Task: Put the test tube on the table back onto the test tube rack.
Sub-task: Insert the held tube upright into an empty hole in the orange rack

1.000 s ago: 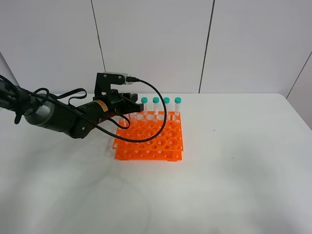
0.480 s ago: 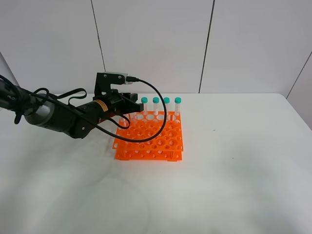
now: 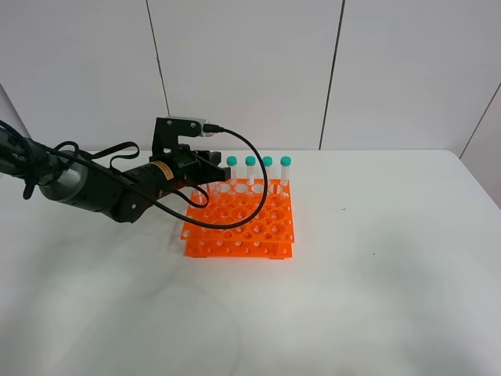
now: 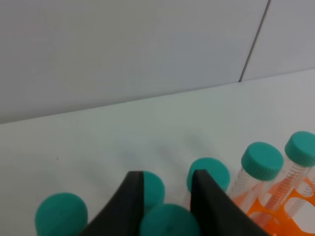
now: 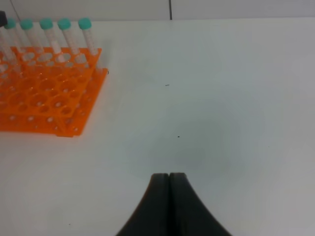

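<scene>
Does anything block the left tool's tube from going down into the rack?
Nothing visible does: the left tool holds the test tube by its cap, at the back row of the rack, beside neighbouring tubes. The hole beneath is hidden.

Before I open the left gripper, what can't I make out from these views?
- The test tube between the left gripper's fingers: the left wrist view shows only its cap. The frame edge cuts off the body, so its seating is unknown.
- The test tube rack's back-left corner: in the exterior high view it is covered by the arm and cable.
</scene>
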`<state>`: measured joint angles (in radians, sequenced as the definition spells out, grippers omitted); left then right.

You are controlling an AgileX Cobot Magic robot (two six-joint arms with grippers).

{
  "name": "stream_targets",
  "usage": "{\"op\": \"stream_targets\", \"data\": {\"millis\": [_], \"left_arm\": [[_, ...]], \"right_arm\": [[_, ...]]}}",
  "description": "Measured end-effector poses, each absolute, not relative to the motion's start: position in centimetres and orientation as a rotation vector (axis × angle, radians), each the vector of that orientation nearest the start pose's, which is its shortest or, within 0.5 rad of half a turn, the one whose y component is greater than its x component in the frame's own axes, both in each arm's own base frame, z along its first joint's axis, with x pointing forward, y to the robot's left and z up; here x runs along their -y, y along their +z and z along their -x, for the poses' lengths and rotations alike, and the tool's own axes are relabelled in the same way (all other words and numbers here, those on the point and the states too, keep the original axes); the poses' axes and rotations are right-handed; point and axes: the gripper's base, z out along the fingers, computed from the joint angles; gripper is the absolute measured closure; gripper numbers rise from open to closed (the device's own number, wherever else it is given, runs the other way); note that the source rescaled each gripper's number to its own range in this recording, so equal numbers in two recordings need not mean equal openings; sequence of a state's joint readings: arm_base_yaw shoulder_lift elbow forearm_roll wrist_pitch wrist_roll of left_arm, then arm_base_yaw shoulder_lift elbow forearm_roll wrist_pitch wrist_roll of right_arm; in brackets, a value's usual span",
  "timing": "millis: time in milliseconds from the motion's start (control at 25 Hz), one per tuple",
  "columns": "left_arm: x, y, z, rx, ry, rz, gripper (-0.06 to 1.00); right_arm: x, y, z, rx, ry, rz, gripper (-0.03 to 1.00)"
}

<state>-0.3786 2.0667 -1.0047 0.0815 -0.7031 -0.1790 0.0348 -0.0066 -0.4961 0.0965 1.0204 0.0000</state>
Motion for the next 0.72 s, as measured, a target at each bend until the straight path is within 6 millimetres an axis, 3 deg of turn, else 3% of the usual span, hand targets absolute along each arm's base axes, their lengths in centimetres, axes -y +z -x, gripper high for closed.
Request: {"op": "stream_targets", "data": {"millis": [720], "left_arm": [[15.77,13.25,-38.34,-1.849,-0.392,-0.282,0.94]], "right_arm": [[-0.73,27.98,0.43,-2.0,0.137,0.037,0.97]]}}
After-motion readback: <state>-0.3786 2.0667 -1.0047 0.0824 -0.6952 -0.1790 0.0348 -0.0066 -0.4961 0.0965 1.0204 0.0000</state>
